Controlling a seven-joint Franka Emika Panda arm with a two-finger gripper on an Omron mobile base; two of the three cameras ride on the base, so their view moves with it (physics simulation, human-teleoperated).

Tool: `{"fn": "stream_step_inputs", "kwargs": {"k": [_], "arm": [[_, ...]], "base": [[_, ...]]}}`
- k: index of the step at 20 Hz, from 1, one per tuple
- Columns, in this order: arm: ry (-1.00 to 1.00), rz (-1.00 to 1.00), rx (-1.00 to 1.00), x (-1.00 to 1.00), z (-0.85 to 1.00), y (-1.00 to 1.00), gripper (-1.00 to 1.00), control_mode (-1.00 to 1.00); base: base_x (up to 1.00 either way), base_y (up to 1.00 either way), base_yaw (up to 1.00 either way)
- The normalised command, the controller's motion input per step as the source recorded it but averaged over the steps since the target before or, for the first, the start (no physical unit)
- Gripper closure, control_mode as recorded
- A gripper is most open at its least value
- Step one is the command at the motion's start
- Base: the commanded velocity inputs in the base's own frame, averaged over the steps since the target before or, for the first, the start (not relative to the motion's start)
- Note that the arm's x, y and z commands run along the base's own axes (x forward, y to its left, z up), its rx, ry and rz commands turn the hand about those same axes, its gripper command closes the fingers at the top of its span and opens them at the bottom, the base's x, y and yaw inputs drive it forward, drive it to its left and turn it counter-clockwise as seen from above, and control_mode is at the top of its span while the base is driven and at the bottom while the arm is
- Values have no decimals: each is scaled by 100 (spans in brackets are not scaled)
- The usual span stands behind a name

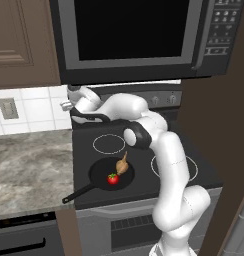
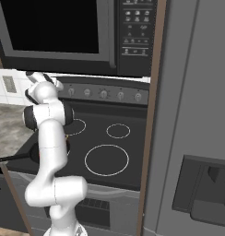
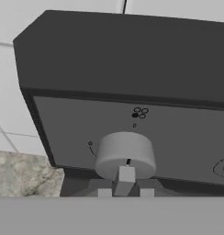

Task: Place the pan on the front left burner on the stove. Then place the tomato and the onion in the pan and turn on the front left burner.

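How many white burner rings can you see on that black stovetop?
4 in all: front left ring, mostly under the pan and behind the arm; back left ring; front right ring; back right ring. None appears entirely hidden.

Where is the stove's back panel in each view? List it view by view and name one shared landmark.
Left base view: back panel at centre right, under the microwave, right of the arm.
Right base view: back panel is a strip across the upper middle, carrying a row of knobs.
Hand view: back panel close up across the middle, one knob on it.
Shared landmark: the speckled stone counter left of the stove.
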Motion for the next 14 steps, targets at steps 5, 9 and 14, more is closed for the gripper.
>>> {"fn": "stream_step_inputs", "kwargs": {"k": [5,9,14], "arm": [[0,8,0,30,-38,0,100,-100],[-2,16,0,26,-45,0,100,-100],[-13,19,-4,29,-53,0,100,-100]], "base": [[0,0,0],[0,0,0],[0,0,0]]}}
